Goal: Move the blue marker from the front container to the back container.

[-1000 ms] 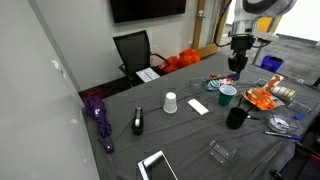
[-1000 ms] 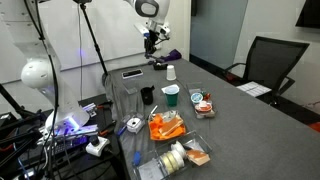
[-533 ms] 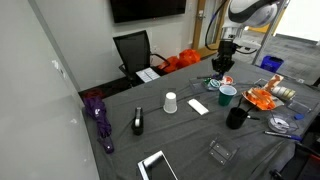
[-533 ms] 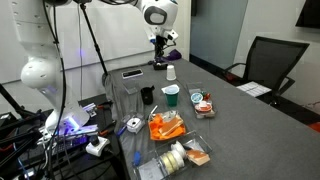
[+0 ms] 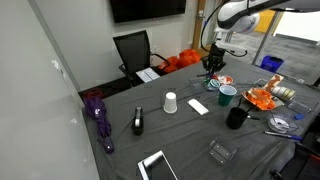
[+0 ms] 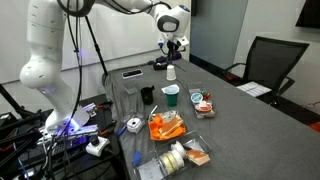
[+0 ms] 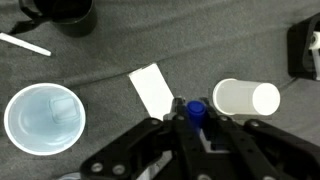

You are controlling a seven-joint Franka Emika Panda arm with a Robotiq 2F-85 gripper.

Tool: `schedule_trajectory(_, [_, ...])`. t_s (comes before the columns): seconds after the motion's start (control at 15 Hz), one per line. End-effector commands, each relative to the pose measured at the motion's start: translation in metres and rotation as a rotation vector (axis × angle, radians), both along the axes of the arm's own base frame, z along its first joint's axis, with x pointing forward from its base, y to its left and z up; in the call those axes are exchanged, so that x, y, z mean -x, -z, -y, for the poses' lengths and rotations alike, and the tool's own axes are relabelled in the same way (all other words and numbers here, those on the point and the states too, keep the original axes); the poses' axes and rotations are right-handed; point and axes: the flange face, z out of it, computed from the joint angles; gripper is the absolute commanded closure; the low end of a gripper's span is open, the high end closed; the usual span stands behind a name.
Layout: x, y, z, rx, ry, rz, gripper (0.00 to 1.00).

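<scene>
My gripper [image 7: 196,120] is shut on the blue marker [image 7: 194,108], whose round blue end shows between the jaws in the wrist view. In both exterior views the gripper [image 5: 213,66] [image 6: 175,43] hangs well above the table, near its far end. The marker is too small to make out there. The clear plastic tray [image 5: 221,152] sits at the near edge of the table, far from the gripper. Below the gripper lie a white cup [image 7: 245,98] and a white card [image 7: 152,88].
A green mug [image 5: 227,94] [image 7: 43,118] and a black cup [image 5: 236,117] [image 7: 65,12] stand near the card. The white cup [image 5: 170,103] [image 6: 171,72], a black device [image 5: 138,122], a purple umbrella [image 5: 98,115], a tablet [image 5: 157,166] and orange snack packets [image 5: 263,98] crowd the table.
The arm has carried the marker sideways over the table, away from the green mug towards the white cup and card. The jaws stayed shut.
</scene>
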Motion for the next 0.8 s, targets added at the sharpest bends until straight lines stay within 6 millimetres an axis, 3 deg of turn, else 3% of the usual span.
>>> schedule_trajectory(0.0, [-0.029, 0.014, 0.015, -0.006, 0.155, -0.042, 0.95])
schedule_trajectory(0.47, [-0.064, 0.052, 0.037, 0.042, 0.430, -0.143, 0.95])
schedule_trajectory(0.73, [-0.079, 0.070, 0.046, 0.048, 0.485, -0.142, 0.95])
